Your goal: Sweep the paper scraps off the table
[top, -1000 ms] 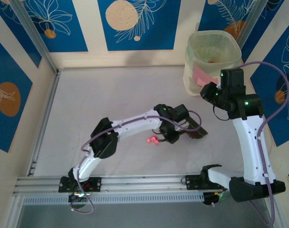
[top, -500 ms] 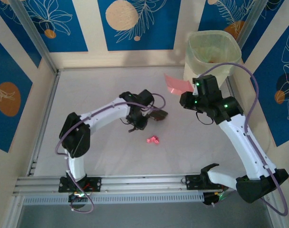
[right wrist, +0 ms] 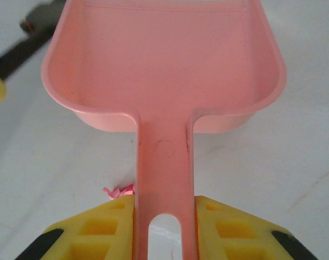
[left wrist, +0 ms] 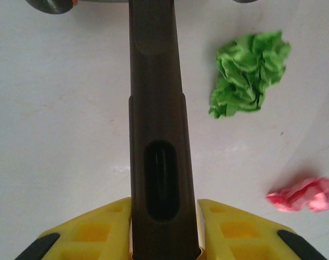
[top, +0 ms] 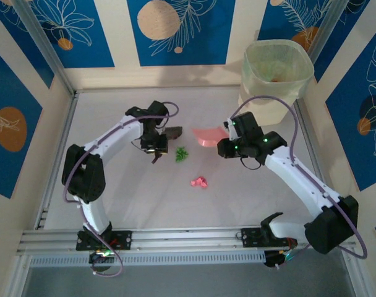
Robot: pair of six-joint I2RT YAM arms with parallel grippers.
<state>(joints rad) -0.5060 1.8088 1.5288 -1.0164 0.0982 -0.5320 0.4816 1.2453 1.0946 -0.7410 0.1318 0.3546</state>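
White table (top: 114, 185) w/ alu rails, blue-and-cream walls (top: 175, 31) behind, pale bin (top: 276, 68) at back-right corner. Left gripper (left wrist: 163, 235) clamped tight on black brush (left wrist: 156, 108) handle. Green scrap (top: 181, 153) lies just beside brush, not touching. Right gripper (right wrist: 163, 230) pinches pink dustpan (right wrist: 164, 70) by its handle, pan mid-table facing brush. Pink scrap (top: 200, 182) sits nearer arm bases, apart from green one.

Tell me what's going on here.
The left gripper is shut on a black brush, the right gripper on a pink dustpan, both over the middle of the table. A green scrap lies by the brush, a pink scrap nearer the bases. The dustpan is empty.
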